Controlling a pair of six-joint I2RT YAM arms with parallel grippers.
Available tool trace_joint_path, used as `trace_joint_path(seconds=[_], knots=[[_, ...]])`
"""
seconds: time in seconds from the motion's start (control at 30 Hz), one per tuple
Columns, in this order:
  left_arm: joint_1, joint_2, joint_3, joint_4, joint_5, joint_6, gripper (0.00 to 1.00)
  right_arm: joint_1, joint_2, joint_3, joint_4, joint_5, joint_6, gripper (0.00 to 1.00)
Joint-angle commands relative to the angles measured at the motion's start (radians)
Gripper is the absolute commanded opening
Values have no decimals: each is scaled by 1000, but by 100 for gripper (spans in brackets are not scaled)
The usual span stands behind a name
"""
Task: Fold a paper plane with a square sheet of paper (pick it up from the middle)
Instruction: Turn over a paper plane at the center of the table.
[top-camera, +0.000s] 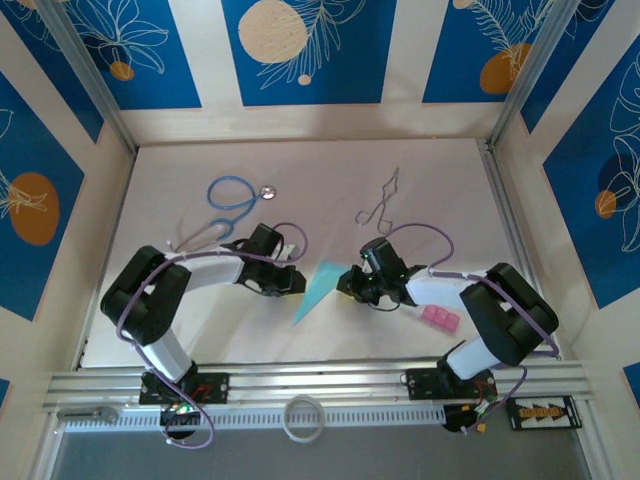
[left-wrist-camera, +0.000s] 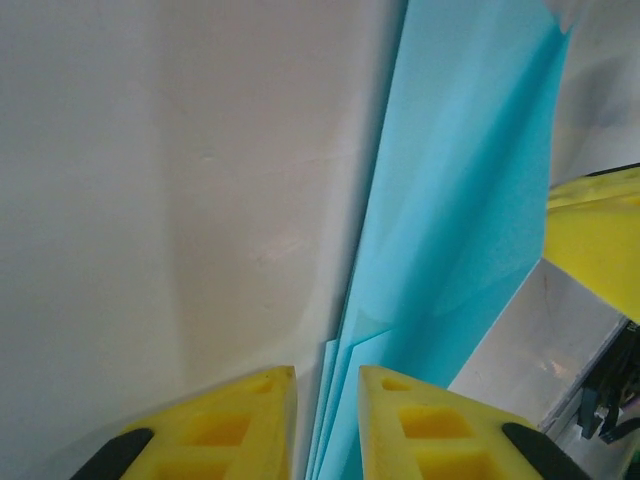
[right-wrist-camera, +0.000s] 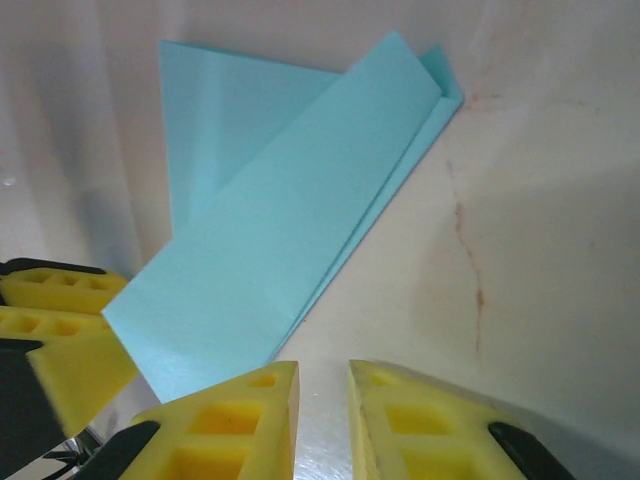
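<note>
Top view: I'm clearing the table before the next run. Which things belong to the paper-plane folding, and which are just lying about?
Job in hand: paper plane, left tool, right tool.

Lying about: stethoscope, wire tongs, pink blocks, white ring at the near rail.

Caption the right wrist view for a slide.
Right hand poised beside the partly folded paper plane on the table, left hand at its corner.
</note>
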Motion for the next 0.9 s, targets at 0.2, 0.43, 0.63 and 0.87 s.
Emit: trace_joint_path(seconds=[0.2, 0.43, 0.63, 0.87], knots=[[4, 38, 23, -14, 85, 32, 25, 20, 49, 21, 25, -8, 23, 21], [2, 63, 41, -47, 95, 43, 25, 25, 63, 21, 43, -14, 27, 21], [-2, 72, 51, -47, 123, 48, 25, 28, 74, 19, 57, -25, 28, 21], [-8, 68, 58, -56, 135, 52, 23, 36, 99, 20, 98, -45, 36, 20]])
